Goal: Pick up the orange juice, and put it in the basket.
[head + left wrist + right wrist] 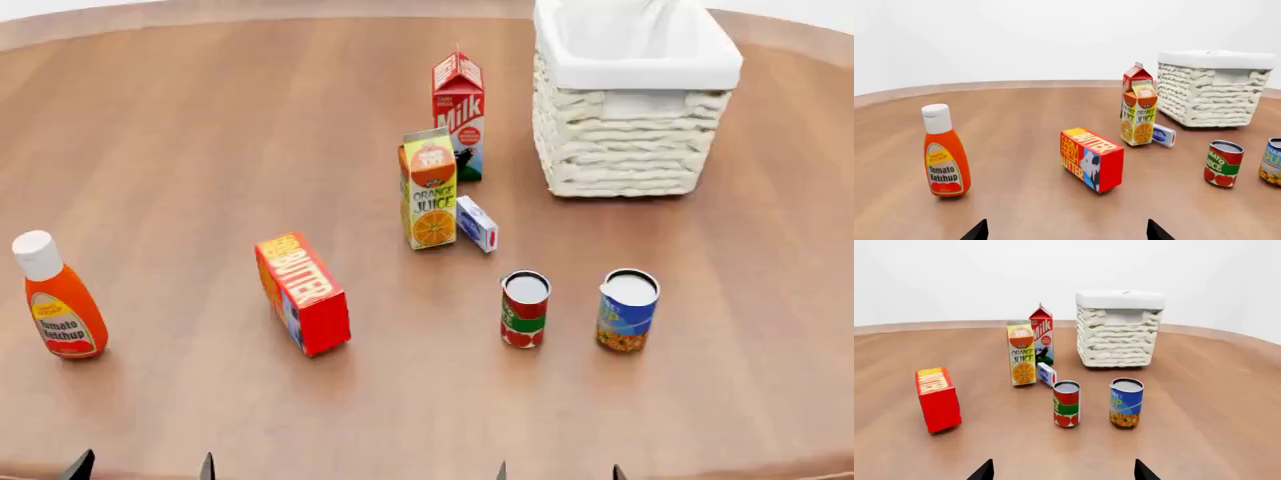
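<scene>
The orange juice [430, 188] is a tall yellow-and-orange carton standing upright mid-table, just in front of the red-and-white Milk carton [458, 113]. It also shows in the left wrist view [1139, 115] and the right wrist view [1022, 353]. The basket [627, 110] is cream wicker with a white lining, at the far right, empty as far as I can see. My left gripper [143, 468] and right gripper [558, 472] sit at the table's near edge, both open and empty, far from the juice. Only their dark fingertips [977, 231] [984, 471] show.
A ketchup bottle [56, 297] stands near left. A red butter box [303, 293] lies left of centre. A small blue-white box [477, 223] lies beside the juice. A red-green can [525, 309] and a blue can [627, 309] stand in front of the basket.
</scene>
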Controlling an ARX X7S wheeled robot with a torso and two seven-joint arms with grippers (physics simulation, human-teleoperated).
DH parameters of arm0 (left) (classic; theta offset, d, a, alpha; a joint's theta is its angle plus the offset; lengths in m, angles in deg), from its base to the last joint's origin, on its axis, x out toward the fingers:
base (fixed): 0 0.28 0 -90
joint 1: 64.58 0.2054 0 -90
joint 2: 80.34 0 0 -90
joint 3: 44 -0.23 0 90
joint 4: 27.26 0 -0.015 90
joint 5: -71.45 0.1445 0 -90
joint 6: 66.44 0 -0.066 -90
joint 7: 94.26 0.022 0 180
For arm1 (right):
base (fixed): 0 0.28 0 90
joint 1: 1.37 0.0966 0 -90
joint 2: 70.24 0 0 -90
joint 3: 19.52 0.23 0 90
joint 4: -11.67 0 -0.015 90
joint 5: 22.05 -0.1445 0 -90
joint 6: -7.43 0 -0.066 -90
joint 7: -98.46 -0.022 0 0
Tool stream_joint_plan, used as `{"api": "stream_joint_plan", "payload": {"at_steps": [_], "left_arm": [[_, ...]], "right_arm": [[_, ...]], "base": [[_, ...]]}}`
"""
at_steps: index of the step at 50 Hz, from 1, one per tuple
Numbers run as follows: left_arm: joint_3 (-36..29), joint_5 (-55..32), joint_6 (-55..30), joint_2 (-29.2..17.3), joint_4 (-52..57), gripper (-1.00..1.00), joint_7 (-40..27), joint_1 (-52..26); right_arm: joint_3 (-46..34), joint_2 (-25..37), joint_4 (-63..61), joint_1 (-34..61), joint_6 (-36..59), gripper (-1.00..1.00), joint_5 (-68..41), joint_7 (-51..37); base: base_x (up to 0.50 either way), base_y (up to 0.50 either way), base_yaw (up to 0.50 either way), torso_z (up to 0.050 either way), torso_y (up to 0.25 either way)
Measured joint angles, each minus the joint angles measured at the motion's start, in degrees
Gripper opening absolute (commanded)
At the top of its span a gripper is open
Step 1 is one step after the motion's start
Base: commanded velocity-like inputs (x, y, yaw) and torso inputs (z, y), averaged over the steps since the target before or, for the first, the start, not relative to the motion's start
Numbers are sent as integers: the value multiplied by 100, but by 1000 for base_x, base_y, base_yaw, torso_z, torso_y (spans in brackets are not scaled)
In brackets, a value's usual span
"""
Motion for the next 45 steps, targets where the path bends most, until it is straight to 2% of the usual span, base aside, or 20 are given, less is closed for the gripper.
{"api": "stream_joint_plan", "payload": {"at_steps": [27, 45], "left_arm": [[-355, -305, 15, -305, -5, 100, -354, -10], [-523, -447, 30, -447, -11, 100, -521, -20]], "right_arm": [[-421, 340, -609, 184, 574, 100, -159, -312], [-608, 478, -721, 294, 720, 100, -254, -461]], "base": [[12, 0, 0, 0, 0], [229, 0, 0, 0, 0]]}}
